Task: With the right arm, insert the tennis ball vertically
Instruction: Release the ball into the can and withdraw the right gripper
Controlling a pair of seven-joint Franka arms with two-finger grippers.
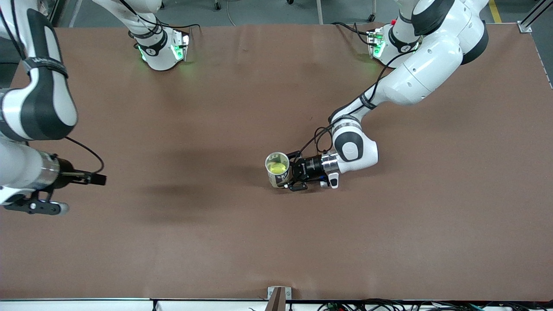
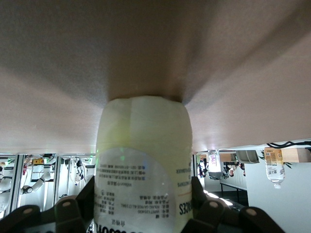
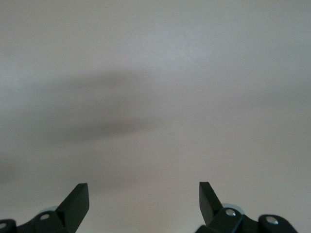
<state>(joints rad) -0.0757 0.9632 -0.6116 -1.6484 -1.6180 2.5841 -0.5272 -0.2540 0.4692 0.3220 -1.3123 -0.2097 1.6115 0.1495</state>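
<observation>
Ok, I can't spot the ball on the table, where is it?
The tennis ball sits inside the upright can near the table's middle, which the left pincer grips; the open right pincer waits empty.

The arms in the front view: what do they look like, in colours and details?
Both arms are glossy white with black joint bands, and thin black cables run along them. The left gripper and right gripper are black, behind silver wrists. Green lights glow on the two bases.
</observation>
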